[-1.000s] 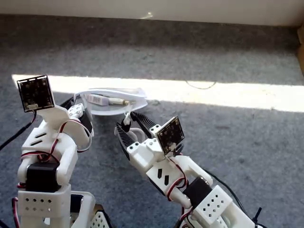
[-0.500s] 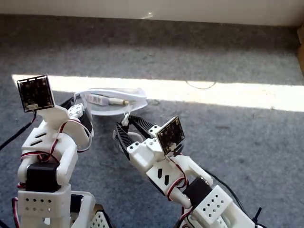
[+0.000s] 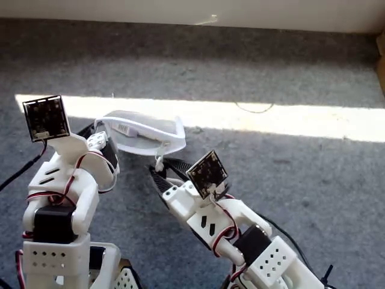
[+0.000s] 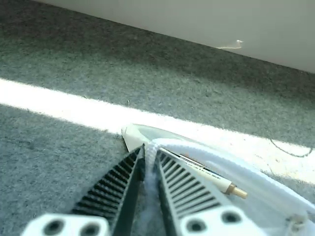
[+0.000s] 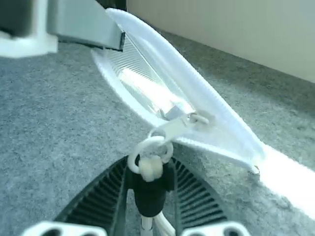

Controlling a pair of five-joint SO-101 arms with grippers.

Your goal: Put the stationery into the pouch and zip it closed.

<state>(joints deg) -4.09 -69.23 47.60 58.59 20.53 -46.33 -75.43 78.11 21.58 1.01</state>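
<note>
Left claw [image 4: 149,156]: we find it closed on one end of the pouch [image 4: 224,160], the ribbed jaws nearly together with the pouch's edge pinched between their tips. The pouch is white and translucent and runs away from this grip. A pen [image 4: 206,174] lies lengthwise inside it, with its pale tip pointing away from the claw.

Right claw [image 5: 150,169]: we find it closed on the zipper pull [image 5: 147,150]. A white ring and a pale bead on a dark cord sit between the jaw tips. The ring links to the metal slider [image 5: 189,118], which sits on the zipper band just beyond the claw. From there the band curves off towards the left claw's end of the pouch. We cannot tell how much of the zipper is drawn shut.

In the high view the pouch lies between the two arms. The left arm holds one end of it and the right arm holds the pull at its near edge, towards the other end. The pouch is held up above a grey, carpet-like surface [image 3: 289,174], partly over a bright sunlit strip [image 3: 313,123] that crosses the surface from side to side. A thin thread [image 3: 254,109] lies in that strip, well apart from the pouch. A pale wall [image 3: 271,12] borders the far edge of the surface.
</note>
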